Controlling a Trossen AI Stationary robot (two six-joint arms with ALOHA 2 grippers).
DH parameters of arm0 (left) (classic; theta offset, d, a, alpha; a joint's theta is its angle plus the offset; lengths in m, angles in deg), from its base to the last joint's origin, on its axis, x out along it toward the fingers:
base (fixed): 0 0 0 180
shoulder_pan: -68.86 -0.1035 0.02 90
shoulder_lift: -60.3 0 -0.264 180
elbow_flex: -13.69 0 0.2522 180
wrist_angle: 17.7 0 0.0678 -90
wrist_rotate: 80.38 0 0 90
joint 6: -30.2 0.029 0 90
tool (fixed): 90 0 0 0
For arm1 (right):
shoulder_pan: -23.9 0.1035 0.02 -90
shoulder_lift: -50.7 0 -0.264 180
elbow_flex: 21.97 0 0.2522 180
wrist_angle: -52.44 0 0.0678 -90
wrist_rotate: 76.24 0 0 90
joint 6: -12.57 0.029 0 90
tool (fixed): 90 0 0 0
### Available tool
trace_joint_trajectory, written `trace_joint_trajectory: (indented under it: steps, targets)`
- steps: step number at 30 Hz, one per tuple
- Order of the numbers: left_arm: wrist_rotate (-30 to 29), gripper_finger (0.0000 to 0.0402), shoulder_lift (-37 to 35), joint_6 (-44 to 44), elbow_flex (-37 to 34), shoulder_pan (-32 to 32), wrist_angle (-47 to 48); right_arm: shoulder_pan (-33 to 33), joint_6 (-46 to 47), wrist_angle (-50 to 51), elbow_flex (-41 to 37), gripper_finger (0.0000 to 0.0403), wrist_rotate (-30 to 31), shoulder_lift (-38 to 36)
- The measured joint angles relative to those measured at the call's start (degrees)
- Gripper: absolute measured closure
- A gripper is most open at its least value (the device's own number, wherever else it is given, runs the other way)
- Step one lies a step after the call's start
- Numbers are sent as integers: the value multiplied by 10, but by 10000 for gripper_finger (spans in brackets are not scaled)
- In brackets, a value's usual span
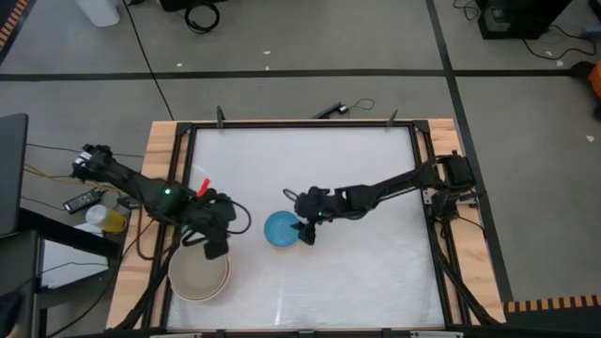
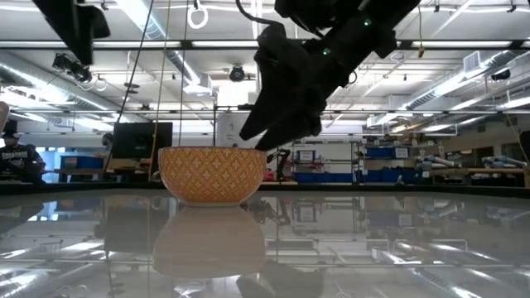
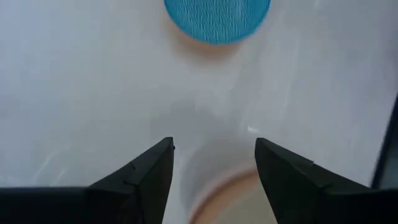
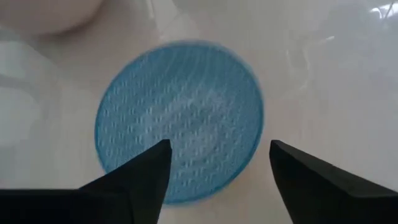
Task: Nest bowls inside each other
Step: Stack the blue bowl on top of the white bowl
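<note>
A small blue bowl stands in the middle of the white table. It has a peach-orange outside, whose patterned wall shows in the low view. My right gripper hangs open just over the blue bowl's right rim, apart from it. A white bowl with a beige-cream bowl inside it rests at the near left. My left gripper is open above that stack's far rim and points down and toward the blue bowl.
A small red object sits on the left arm. A dark frame on wooden boards runs round the table. White table surface stretches to the right and to the far side.
</note>
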State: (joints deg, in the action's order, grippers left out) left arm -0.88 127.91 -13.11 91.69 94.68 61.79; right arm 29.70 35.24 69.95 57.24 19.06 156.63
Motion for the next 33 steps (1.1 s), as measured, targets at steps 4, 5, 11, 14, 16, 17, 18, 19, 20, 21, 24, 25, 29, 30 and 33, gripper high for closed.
trace_joint_trajectory:
  steps: [4, 5, 11, 14, 16, 17, 18, 19, 20, 21, 24, 25, 29, 30, 33]
  targets:
    - [-10, 173, 0, 29, -33, -28, -55, 9, 9, 8, 0, 109, 23, -1]
    - [-11, 173, 0, 34, -40, -36, -60, 10, 12, 12, 0, 109, 31, -1]
    - [-33, 173, -1, 55, -67, -89, -102, 0, 28, 18, -3, 127, 53, 23]
    - [-31, 173, -1, 93, -94, -113, -151, -4, 29, 3, -3, 142, 22, 40]
    - [-25, 173, 0, 105, -112, -126, -183, -5, 26, -2, -2, 163, 1, 51]
    - [-23, 173, -1, 108, -120, -131, -197, -4, 23, 0, -2, 178, -4, 55]
    - [-23, 173, -1, 109, -129, -136, -210, -4, 19, 5, -3, 197, -5, 57]
    - [-23, 173, 0, 109, -135, -142, -220, -4, 16, 9, -4, 221, -5, 57]
    - [-23, 173, 0, 109, -139, -146, -226, -4, 13, 7, -4, 248, -4, 57]
    - [-23, 173, 0, 108, -141, -149, -234, -4, 14, 0, -4, 277, -4, 55]
    - [-24, 173, 0, 97, -141, -152, -263, -5, 8, -20, -3, 367, 10, 47]
    - [-23, 173, 0, 97, -141, -152, -281, -4, 1, -26, -3, 380, 21, 47]
    - [-23, 173, 0, 96, -141, -150, -358, 8, -6, -59, -3, 368, 113, 47]
    - [-23, 173, 0, 97, -141, -150, -376, 11, -5, -58, 0, 366, 151, 47]
    - [-45, 173, -1, 103, -141, -150, -410, 25, -5, -54, 3, 370, 265, 47]
